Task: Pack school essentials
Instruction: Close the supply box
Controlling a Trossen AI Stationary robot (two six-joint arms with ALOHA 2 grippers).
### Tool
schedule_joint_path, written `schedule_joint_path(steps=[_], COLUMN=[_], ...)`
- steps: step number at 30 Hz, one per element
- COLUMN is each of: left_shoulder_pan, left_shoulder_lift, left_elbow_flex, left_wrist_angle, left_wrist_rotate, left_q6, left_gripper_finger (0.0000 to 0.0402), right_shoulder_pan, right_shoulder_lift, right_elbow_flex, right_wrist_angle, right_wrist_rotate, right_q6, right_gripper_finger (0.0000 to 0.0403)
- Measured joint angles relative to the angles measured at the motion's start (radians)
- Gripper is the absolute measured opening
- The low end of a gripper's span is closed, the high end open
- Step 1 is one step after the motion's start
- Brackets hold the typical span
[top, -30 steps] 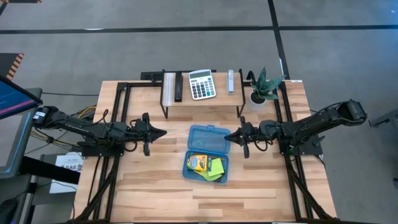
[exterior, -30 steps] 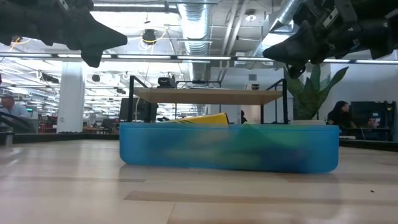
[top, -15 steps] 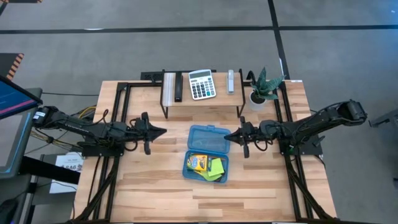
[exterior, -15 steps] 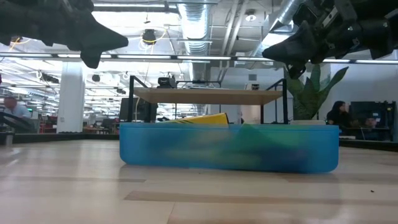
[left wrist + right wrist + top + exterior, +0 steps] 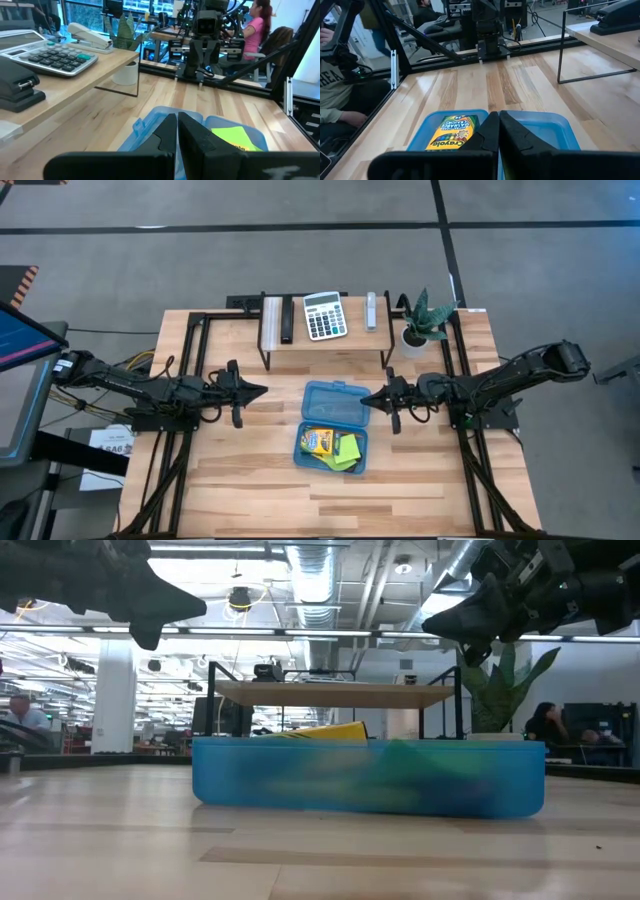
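My left gripper (image 5: 262,391) hangs above the wooden table (image 5: 240,470), fingers pressed together on nothing, just left of the open blue plastic pencil case (image 5: 335,402). My right gripper (image 5: 366,400) hangs at the case's right edge, likewise closed and empty. In the case's near half lie the small yellow-green crayon box (image 5: 319,441) and, beside it, the lime-green sticky-note pad (image 5: 349,447).
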Motion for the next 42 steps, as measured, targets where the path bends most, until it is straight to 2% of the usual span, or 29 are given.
schedule_joint_path(steps=[12,18,24,29,42], left_shoulder_pan=[0.000,0.000,0.001,0.001,0.001], left_shoulder_lift=[0.004,0.063,0.105,0.105,0.105], left_elbow_flex=[0.000,-0.001,-0.001,-0.001,-0.001], left_wrist_angle=[-0.015,-0.035,-0.034,-0.031,-0.031], left_wrist_rotate=[-0.008,-0.008,-0.084,-0.053,-0.053], left_q6=[-0.005,-0.041,-0.029,-0.034,-0.035], left_gripper_finger=[0.0004,0.0004,0.0004,0.0004,0.0004], right_shoulder_pan=[-0.019,-0.008,-0.008,-0.011,-0.010], right_shoulder_lift=[0.000,0.000,0.000,0.000,0.000], right_elbow_flex=[0.000,0.000,0.000,0.000,0.000], right_wrist_angle=[-0.004,-0.073,-0.100,-0.101,-0.101], right_wrist_rotate=[0.002,0.003,0.003,0.003,0.002], right_q6=[0.027,0.045,0.044,0.044,0.044], right_gripper_finger=[0.0024,0.0019,0.0018,0.0020,0.0022])
